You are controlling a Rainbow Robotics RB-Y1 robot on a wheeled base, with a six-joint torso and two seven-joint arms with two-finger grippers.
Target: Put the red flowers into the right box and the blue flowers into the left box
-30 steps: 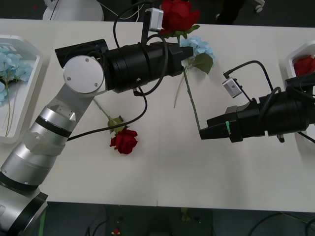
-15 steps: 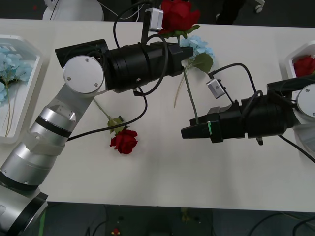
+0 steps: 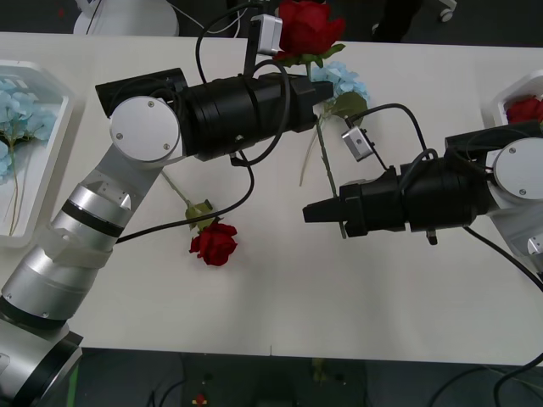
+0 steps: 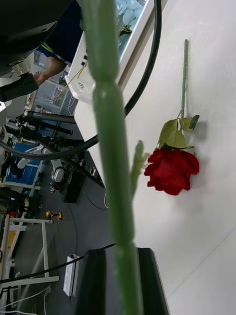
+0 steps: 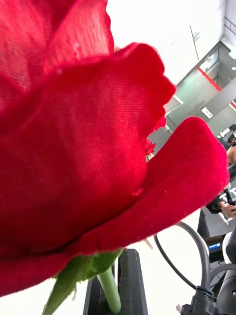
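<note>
Overhead, both fingers' state unclear — up close, left fingers [image 5: 110, 285] pinch a red rose [image 5: 83, 128] stem.

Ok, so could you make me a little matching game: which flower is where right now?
Flowers:
1. far-edge rose
2. near rose
3. blue flowers
4. far-right red bloom

Places:
A. in the left box
B. lying loose on the table
C. in the right box
D. held by the left claw, its stem running down to the right claw

Pairs: 1-D, 2-B, 3-A, 4-C
</note>
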